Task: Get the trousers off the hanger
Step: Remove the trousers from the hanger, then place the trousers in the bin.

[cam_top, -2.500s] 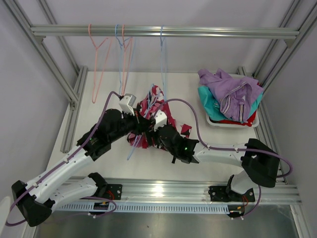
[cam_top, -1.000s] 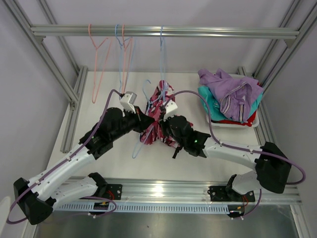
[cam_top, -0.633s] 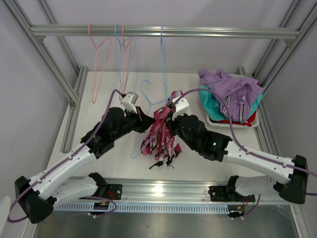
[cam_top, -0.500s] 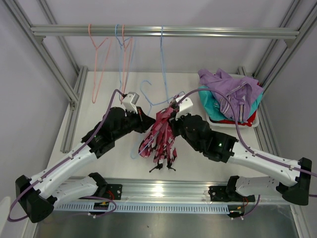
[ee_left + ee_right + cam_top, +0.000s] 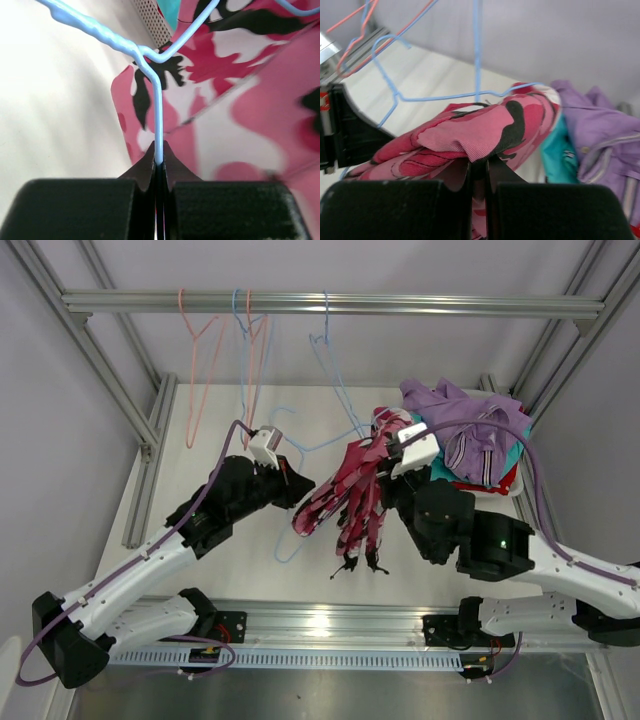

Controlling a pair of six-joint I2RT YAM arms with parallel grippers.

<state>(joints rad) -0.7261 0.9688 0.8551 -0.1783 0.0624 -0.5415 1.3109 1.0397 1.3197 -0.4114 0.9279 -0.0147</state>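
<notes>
The pink camouflage trousers (image 5: 352,490) hang bunched in the air over the table's middle. My right gripper (image 5: 388,458) is shut on a fold at their upper end (image 5: 485,131), close to the basket. My left gripper (image 5: 298,490) is shut on the thin wire of a light blue hanger (image 5: 305,447), clamped between the fingertips (image 5: 158,159). In the left wrist view the hanger (image 5: 158,110) rises in front of the trousers (image 5: 240,125). One hanger arm (image 5: 445,96) still runs along the top of the cloth. The trouser legs dangle below toward the table.
A white basket (image 5: 430,486) at the back right holds lilac trousers (image 5: 470,425) over teal and red ones. A metal rail (image 5: 400,305) across the back carries a pink hanger (image 5: 195,370), a blue and orange pair (image 5: 250,350) and a blue hanger (image 5: 330,360).
My right gripper has swung right and up toward the basket, dragging the camouflage trousers along the hanger. The left gripper has held the hanger nearly still.
</notes>
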